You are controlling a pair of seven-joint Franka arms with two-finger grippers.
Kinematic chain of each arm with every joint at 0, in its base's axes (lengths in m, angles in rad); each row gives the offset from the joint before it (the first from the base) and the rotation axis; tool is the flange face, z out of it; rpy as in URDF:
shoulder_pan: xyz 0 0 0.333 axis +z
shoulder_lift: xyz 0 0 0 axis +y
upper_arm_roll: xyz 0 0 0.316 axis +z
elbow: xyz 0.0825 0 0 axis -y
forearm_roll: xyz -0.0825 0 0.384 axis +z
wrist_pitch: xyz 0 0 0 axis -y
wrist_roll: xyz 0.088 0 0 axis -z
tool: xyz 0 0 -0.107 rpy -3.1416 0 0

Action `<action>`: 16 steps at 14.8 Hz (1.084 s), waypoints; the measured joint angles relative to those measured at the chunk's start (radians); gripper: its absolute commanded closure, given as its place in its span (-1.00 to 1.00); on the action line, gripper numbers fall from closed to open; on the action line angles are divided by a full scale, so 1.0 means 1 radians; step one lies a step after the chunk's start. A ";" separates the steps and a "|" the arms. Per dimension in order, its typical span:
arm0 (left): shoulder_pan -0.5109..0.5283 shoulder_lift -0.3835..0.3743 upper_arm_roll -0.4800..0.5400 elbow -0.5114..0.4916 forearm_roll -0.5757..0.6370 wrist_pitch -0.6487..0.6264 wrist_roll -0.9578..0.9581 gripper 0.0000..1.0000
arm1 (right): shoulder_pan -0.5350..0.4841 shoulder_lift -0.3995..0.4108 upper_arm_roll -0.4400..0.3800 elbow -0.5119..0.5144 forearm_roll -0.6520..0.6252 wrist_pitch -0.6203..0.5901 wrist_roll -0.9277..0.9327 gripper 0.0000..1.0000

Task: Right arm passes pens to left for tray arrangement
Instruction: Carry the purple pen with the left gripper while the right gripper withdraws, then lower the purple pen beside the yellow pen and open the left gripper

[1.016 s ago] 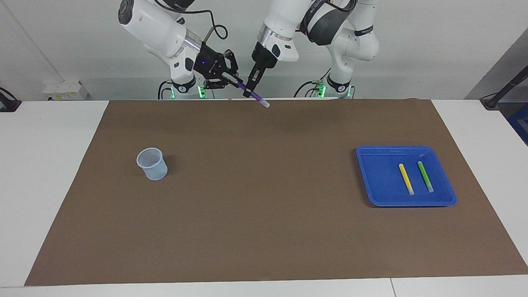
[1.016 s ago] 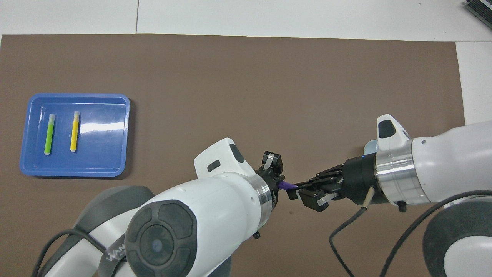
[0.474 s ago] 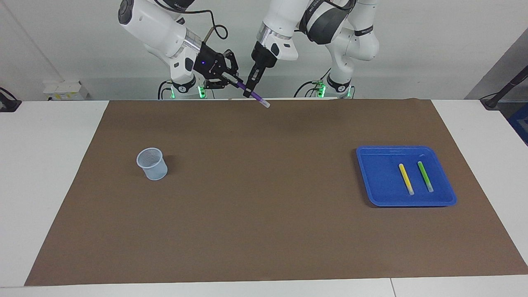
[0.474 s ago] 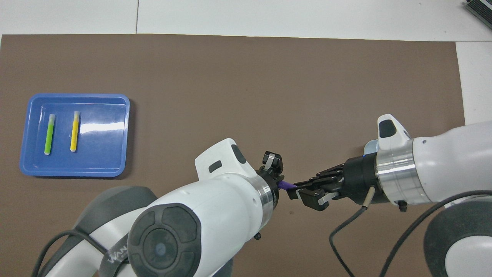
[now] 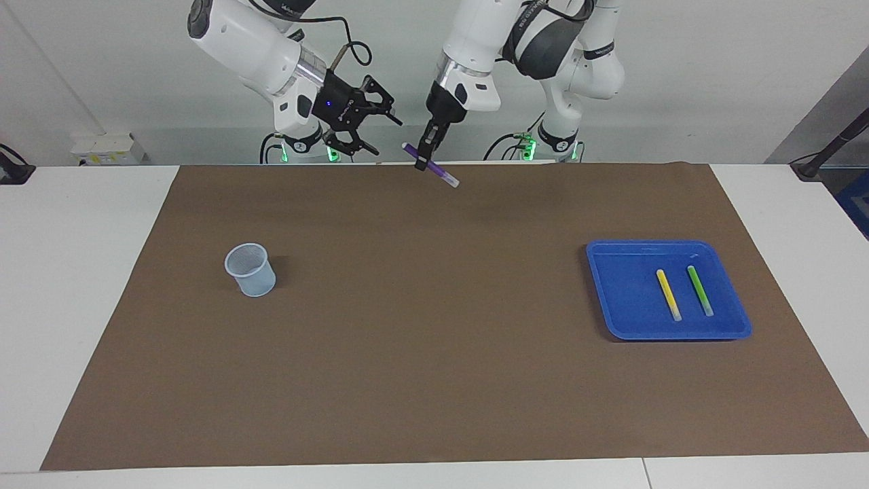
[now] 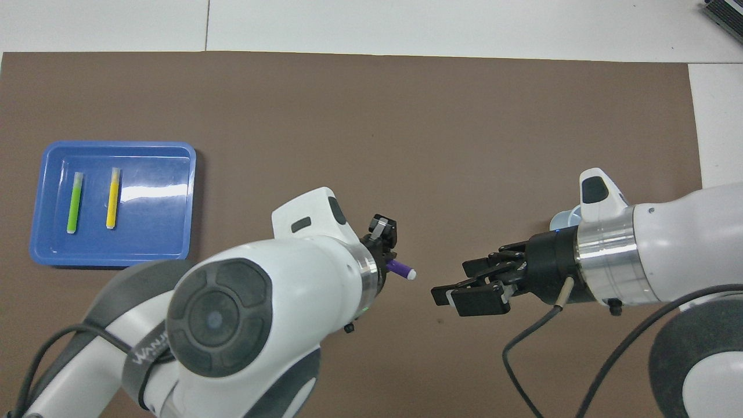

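Over the brown mat near the robots' end of the counter, the left gripper (image 5: pixel 426 160) has its jaws clamped on the slim purple marker pen (image 5: pixel 432 165). Just beside it, the right gripper (image 5: pixel 379 133) hangs with jaws spread wide, holding nothing. Yellow pen (image 5: pixel 668 294) and green pen (image 5: pixel 699 290) lie side by side in the shallow blue square plastic tray (image 5: pixel 614 288).

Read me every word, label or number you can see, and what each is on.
"WANJ", cut off after that: dark band on the left arm, overhead view.
Small print on upper links of left and right arm, facing view: too small to read.
Nothing else.
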 measured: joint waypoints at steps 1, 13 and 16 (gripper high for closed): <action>0.048 -0.002 0.001 -0.013 0.000 -0.019 0.085 1.00 | 0.000 0.000 0.000 0.000 0.000 0.000 0.000 -1.00; 0.657 -0.001 0.013 -0.122 0.005 -0.137 1.301 1.00 | -0.061 0.000 -0.010 0.020 -0.316 0.035 0.048 -1.00; 0.705 0.091 0.013 -0.126 0.097 -0.055 1.447 1.00 | -0.089 0.000 -0.011 0.024 -0.406 0.042 0.048 -1.00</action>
